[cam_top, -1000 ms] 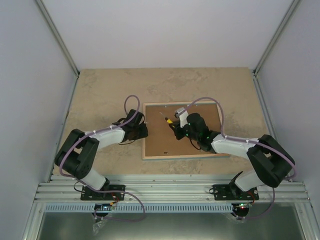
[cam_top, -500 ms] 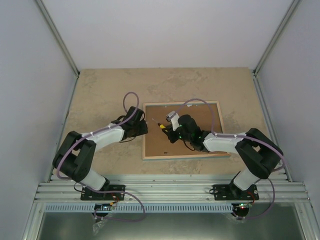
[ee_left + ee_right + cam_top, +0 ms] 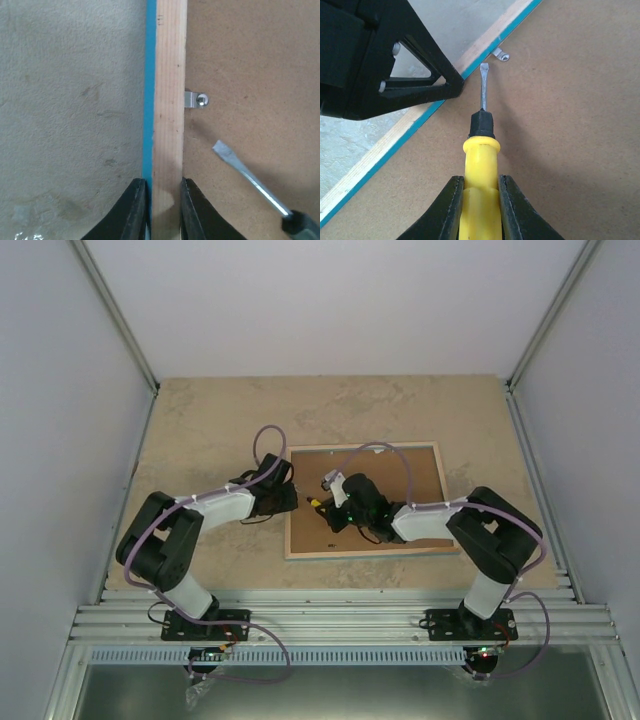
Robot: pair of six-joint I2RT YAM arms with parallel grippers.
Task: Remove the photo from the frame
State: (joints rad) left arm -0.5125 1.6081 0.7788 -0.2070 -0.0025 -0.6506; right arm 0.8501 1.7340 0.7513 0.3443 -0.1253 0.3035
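Counter [image 3: 220, 410]: one. Frame [image 3: 169, 75]: one. Brown backing board [image 3: 420, 485]: one. Screwdriver [image 3: 481, 165], yellow handle: one. Metal clip [image 3: 195, 99] at the frame's rail: one seen close up; whether the board carries more is too small to tell from above. Arms: two, left arm [image 3: 215, 508] and right arm [image 3: 430, 522]. Grippers: two, left gripper [image 3: 162, 186] and right gripper [image 3: 481, 182], two fingers [image 3: 132, 210] apiece. Purple cables [image 3: 262, 435]: two, one along each arm.

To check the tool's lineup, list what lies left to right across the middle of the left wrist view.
table → the frame, its turquoise edge then its wood rail → metal clip → screwdriver blade.
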